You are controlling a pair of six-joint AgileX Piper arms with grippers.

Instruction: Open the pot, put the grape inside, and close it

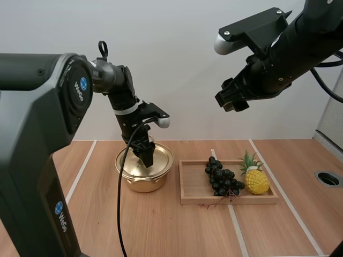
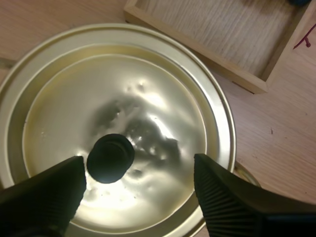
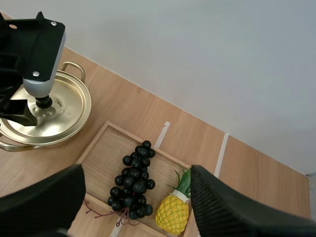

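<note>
- A round, gold-coloured metal pot (image 1: 143,181) sits on the pale wooden table (image 1: 161,230), just left of a shallow wooden tray (image 1: 193,186). The two stand close together, but I cannot tell whether they touch.
- Its shiny gold lid (image 1: 162,159) is on. The surface is lightly dented and carries a small black round knob (image 2: 110,158) at the middle.
- The bunch of dark, near-black grapes (image 1: 221,178) lies in the tray on a reddish stem, beside a small yellow toy pineapple with green leaves (image 1: 256,181).
- The left gripper (image 1: 147,158) points down onto the lid. From the high view its black fingers look like a single wedge.
- The left wrist view shows them spread apart. The knob lies between the fingers (image 2: 49,192), close to one of them, and nothing is gripped.
- The right gripper (image 1: 231,100) hangs high over the tray, well clear of everything.
- The right wrist view shows its fingers released and wide, with the grapes and pineapple far below between them.
- That same view catches a looped handle on the pot's side, and the left gripper at the knob.
</note>
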